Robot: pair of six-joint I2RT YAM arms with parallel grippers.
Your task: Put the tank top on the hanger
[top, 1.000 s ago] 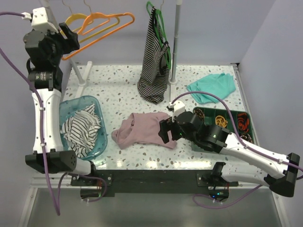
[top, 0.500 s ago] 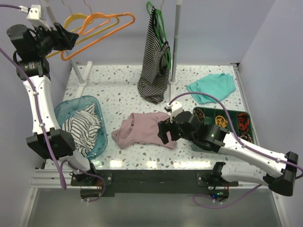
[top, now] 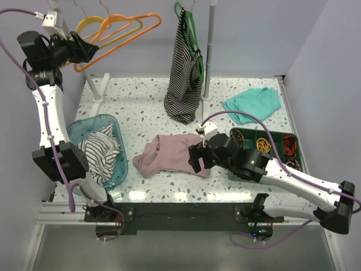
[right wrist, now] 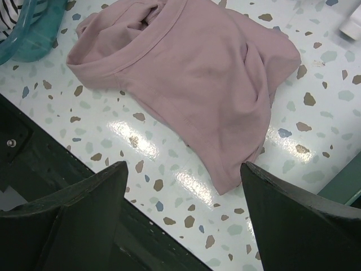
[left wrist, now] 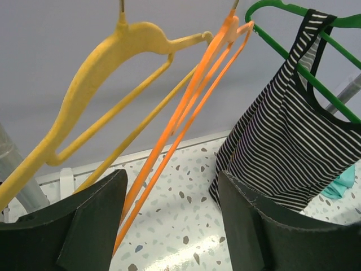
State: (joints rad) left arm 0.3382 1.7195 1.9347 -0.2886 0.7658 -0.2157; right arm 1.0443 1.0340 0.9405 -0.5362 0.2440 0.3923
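The pink tank top [top: 169,155] lies crumpled on the table's middle front; it also fills the right wrist view [right wrist: 192,73]. My right gripper [top: 197,159] is open, low at the top's right edge, with its lower corner below the fingers [right wrist: 183,195]. The orange hanger [top: 121,33] hangs on the rail at the back left, next to a yellow hanger [top: 89,23]. My left gripper [top: 84,48] is raised at the orange hanger's lower left end and is open; the orange bars [left wrist: 169,141] run between its fingers beside the left one, contact unclear.
A green hanger [top: 189,22] carries a striped top [top: 185,79] by the rack pole [top: 210,51]. A teal basket [top: 113,164] with striped cloth stands front left. A teal cloth [top: 254,104] lies back right. A dark tray [top: 296,149] of small items sits at the right.
My left arm has swung its wrist down along the orange hanger's lower end. The right gripper has stayed still at the tank top's edge.
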